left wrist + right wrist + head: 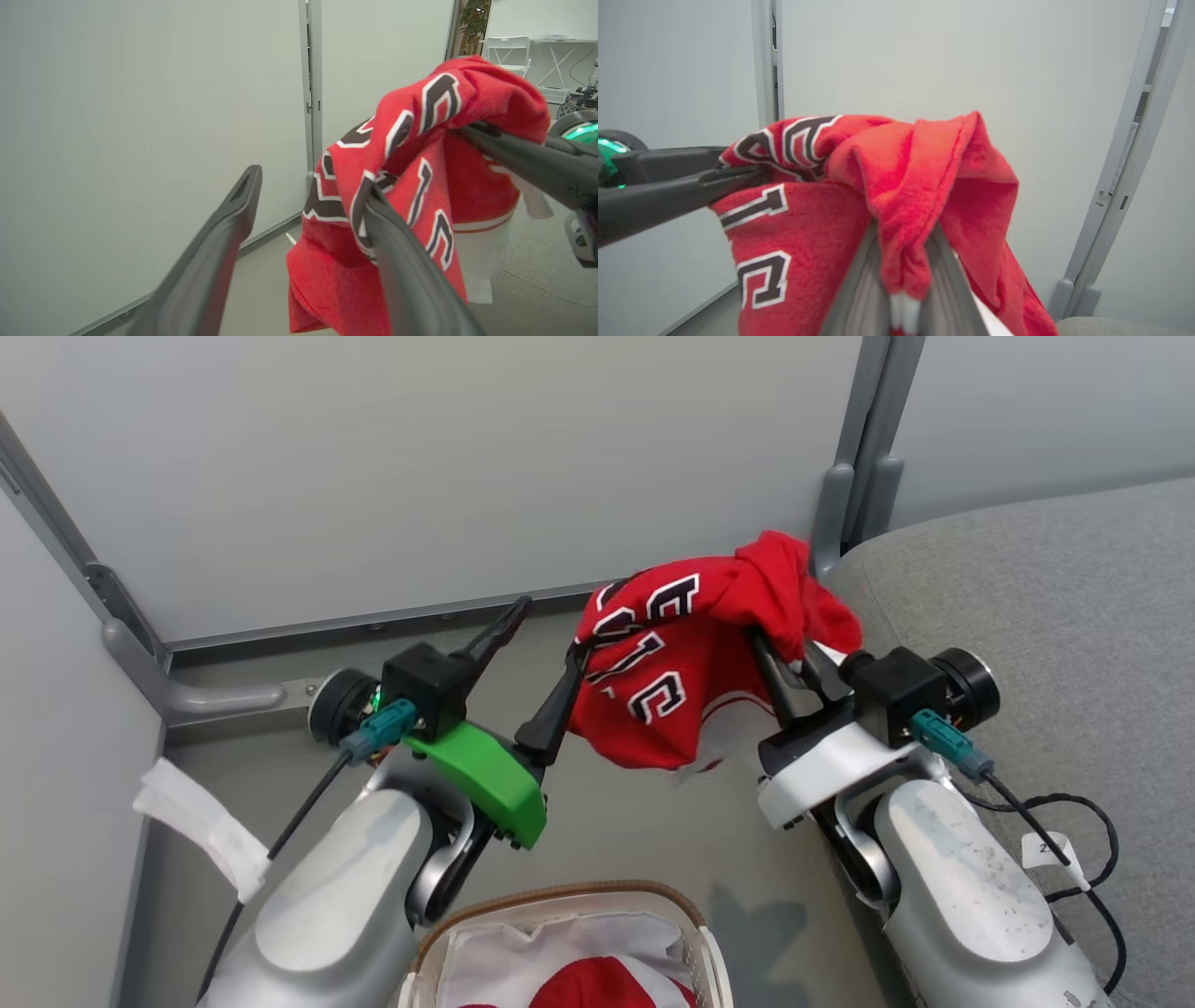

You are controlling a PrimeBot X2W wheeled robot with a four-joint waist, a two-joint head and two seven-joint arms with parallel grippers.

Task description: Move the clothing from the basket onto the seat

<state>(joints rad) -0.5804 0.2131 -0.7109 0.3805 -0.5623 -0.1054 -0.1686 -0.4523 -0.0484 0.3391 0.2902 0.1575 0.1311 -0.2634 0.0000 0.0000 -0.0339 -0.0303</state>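
The red jersey (672,672) hangs in the air between my arms, just beside the grey seat (1046,616). My right end effector (903,261) is clenched on a bunched fold of it. My left end effector (549,627) is released, one finger touching the cloth. Another red garment (607,985) lies in the basket (560,896).

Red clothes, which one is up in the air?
The jersey with black-and-white letters, pinched in the right gripper. The other red garment lies down in the basket.
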